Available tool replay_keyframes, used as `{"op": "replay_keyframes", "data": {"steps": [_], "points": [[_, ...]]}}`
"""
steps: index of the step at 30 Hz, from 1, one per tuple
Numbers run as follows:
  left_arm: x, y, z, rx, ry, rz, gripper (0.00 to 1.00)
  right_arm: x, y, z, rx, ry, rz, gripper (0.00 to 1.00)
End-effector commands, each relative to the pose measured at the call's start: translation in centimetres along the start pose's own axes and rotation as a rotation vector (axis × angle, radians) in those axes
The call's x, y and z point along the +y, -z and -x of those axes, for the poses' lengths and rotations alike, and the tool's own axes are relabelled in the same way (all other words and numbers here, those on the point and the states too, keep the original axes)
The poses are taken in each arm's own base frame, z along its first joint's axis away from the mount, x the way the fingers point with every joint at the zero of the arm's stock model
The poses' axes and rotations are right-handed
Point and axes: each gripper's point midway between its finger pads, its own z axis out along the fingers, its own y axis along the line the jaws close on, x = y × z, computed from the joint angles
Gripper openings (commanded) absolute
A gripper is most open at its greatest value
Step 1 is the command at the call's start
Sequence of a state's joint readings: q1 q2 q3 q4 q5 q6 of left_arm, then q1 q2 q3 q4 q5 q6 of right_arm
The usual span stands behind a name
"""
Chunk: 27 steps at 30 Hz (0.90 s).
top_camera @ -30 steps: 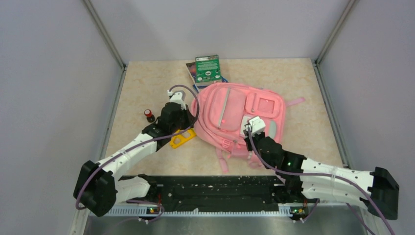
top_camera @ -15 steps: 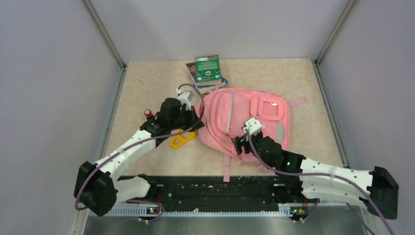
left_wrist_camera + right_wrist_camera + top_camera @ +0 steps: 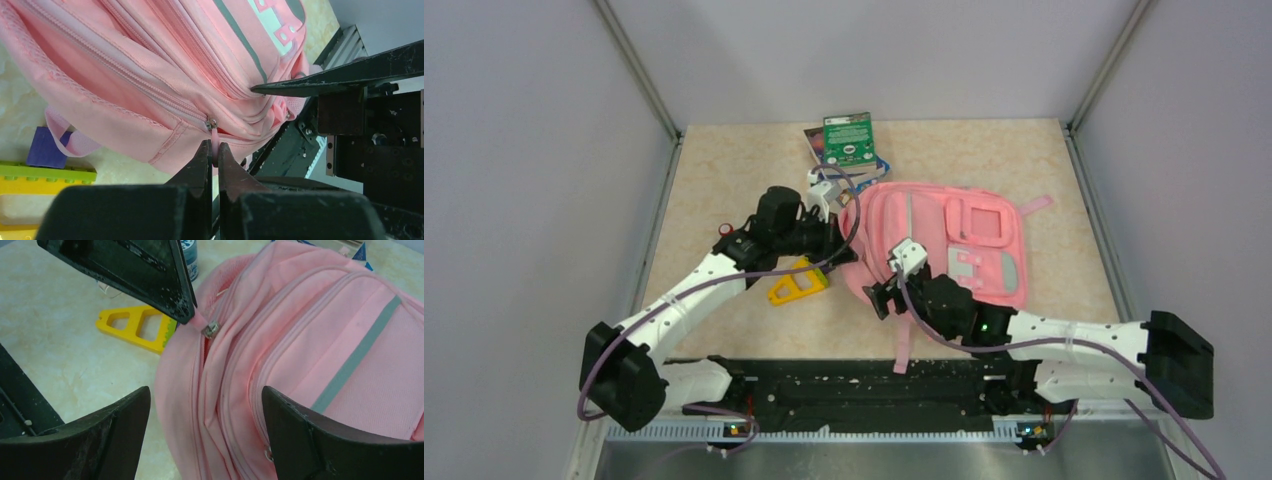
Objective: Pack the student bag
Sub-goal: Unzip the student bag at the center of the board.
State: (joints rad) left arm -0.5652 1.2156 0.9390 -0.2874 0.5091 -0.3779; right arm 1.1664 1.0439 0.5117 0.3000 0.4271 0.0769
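The student bag (image 3: 944, 245) is a pink backpack lying flat mid-table, its front pockets facing up. My left gripper (image 3: 842, 243) is at the bag's left edge, shut on the pink zipper pull (image 3: 215, 136) of a side zipper. That pull (image 3: 201, 322) shows taut between its fingertips (image 3: 187, 310) in the right wrist view. My right gripper (image 3: 886, 290) hovers open over the bag's near-left corner. Its jaws stand wide apart (image 3: 205, 392) above folds of pink fabric (image 3: 310, 340) and hold nothing.
A yellow plastic toy piece (image 3: 796, 283) lies on the table left of the bag, under the left arm. Green-covered books (image 3: 846, 140) are stacked at the back. A small red-capped bottle (image 3: 725, 229) stands to the far left. A blue block (image 3: 45, 147) lies beside the bag's strap.
The right gripper has opened and slid left to the bag's near-left corner. The left gripper moved up and right with the zipper pull, and the bag swung round to the right.
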Motion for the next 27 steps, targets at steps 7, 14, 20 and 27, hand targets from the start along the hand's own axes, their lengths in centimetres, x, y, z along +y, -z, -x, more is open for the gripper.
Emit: {"op": "replay_keyframes", "data": {"steps": [7,14,20,27], "points": [[-3.9,1.1,1.8,-0.062,-0.167,-0.191,0.00,0.5,-2.2,1.0,0.000,0.167,-0.258,0.82],[-3.8,1.4,1.6,-0.064,-0.186,-0.177,0.00,-0.7,-1.7,0.3,-0.019,0.134,-0.318,0.49],[-3.6,1.4,1.6,-0.068,-0.192,-0.165,0.00,-1.0,-1.1,-0.2,-0.012,0.146,-0.309,0.03],[-2.5,1.4,1.9,-0.086,-0.194,-0.099,0.00,-0.9,0.0,-0.2,-0.023,0.155,-0.243,0.00]]}}
